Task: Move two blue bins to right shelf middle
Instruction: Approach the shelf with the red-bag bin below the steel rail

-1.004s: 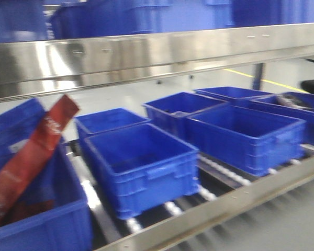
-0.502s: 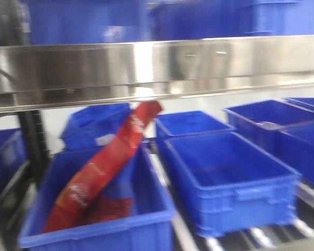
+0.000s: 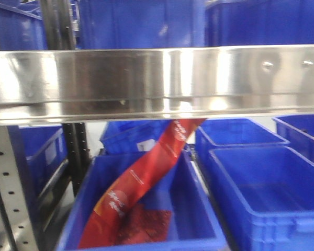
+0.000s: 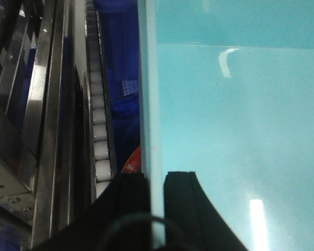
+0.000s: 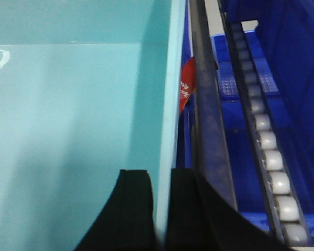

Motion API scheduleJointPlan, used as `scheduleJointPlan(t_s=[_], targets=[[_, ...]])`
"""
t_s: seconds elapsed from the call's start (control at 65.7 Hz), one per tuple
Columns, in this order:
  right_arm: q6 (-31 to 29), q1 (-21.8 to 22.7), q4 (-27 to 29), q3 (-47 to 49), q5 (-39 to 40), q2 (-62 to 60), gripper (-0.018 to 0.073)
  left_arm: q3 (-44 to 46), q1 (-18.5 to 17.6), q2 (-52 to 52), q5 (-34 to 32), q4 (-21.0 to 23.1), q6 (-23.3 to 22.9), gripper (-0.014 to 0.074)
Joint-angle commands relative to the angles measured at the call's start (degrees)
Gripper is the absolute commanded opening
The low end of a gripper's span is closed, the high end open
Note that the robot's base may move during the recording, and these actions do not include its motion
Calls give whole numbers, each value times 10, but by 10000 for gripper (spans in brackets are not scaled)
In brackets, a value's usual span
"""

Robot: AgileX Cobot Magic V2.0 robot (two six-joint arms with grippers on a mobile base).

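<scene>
Left gripper (image 4: 156, 180) pinches the thin wall of a pale teal bin (image 4: 235, 104), its black fingers closed on either side, beside a roller track (image 4: 97, 115). Right gripper (image 5: 162, 180) clamps the opposite wall of that bin likewise. From the front, blue bins (image 3: 267, 193) sit beneath a steel shelf rail (image 3: 157, 81), one holding a red packet (image 3: 141, 183).
</scene>
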State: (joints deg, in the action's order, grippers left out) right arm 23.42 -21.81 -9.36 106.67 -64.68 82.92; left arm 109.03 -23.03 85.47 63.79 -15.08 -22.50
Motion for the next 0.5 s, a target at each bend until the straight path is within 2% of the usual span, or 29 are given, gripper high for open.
scheduleJointPlan(t_s=[0.0,0.487], targets=[[0,-2,11,8,43,-12,-162,10,-2,-11,-53,7,-2,-111],[0,-2,11,8,43,-12,-162,10,-2,-11,-53,7,-2,-111]])
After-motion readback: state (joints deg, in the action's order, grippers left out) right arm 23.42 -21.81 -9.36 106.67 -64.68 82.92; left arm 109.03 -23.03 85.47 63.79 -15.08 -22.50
